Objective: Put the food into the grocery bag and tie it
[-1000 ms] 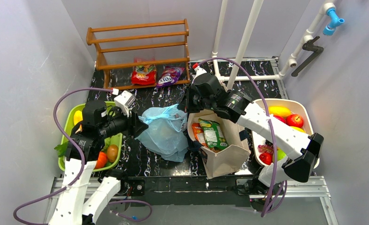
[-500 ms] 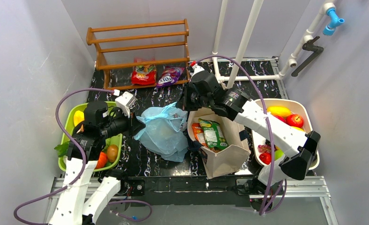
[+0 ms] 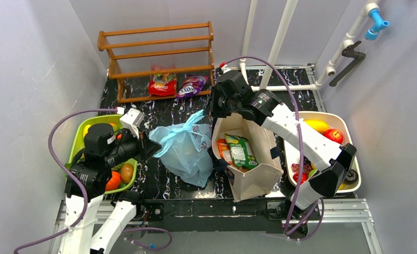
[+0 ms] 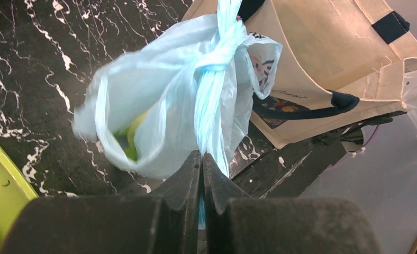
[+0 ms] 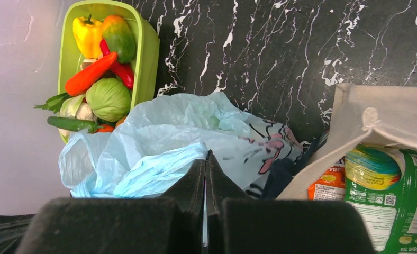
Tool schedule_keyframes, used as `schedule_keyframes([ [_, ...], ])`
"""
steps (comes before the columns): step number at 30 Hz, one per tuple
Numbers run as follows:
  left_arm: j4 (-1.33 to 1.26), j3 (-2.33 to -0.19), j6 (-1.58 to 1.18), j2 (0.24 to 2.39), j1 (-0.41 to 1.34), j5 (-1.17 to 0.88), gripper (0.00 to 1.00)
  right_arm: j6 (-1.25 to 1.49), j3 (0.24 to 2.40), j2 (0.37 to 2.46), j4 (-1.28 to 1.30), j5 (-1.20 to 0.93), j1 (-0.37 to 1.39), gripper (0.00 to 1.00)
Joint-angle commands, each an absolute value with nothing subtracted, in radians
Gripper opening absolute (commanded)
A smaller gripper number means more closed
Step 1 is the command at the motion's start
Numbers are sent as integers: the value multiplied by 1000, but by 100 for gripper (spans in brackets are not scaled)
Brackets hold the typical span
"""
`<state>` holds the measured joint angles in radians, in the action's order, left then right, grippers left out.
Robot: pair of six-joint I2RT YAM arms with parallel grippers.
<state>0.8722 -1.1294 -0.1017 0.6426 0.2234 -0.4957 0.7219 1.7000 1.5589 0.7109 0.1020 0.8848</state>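
The left tool [image 4: 201, 159], half open a second ago, has shut on a handle [image 4: 210, 111] of the bag [image 3: 188, 153] and drawn back toward 6 o'clock. That handle (twisted thin as a cord) now runs taut from the jaws up to a knot [image 4: 219, 50]. The right tool [image 5: 207, 159] is closed as well, pinching the other handle [image 5: 156, 170], and has edged toward 12 o'clock.

The bag sits mid-table [image 3: 164, 114], leaning against the tote [image 3: 256, 174] at its 3 o'clock, with the tray [image 5: 149, 58] at its 9 o'clock. Something yellow-green shows through the plastic.

With both handles held and the arms moving apart, this looks like the cinching pull of the tie, so loading seems finished and the task is near its end. Two packets [image 3: 241, 151] lie in the tote, not the bag. The film is thin, so a hard pull could stretch it or slip it from the jaws. An even, opposed pull suits it best.
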Motion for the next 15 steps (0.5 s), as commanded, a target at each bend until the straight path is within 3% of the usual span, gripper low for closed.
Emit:
schedule_keyframes([
  [1, 1005, -1163, -156, 598, 225, -454, 0, 699, 1748, 1557, 740, 181, 807, 1],
  [15, 1104, -1114, -379, 419, 225, -286, 0, 731, 1561, 1544, 655, 121, 729, 1],
])
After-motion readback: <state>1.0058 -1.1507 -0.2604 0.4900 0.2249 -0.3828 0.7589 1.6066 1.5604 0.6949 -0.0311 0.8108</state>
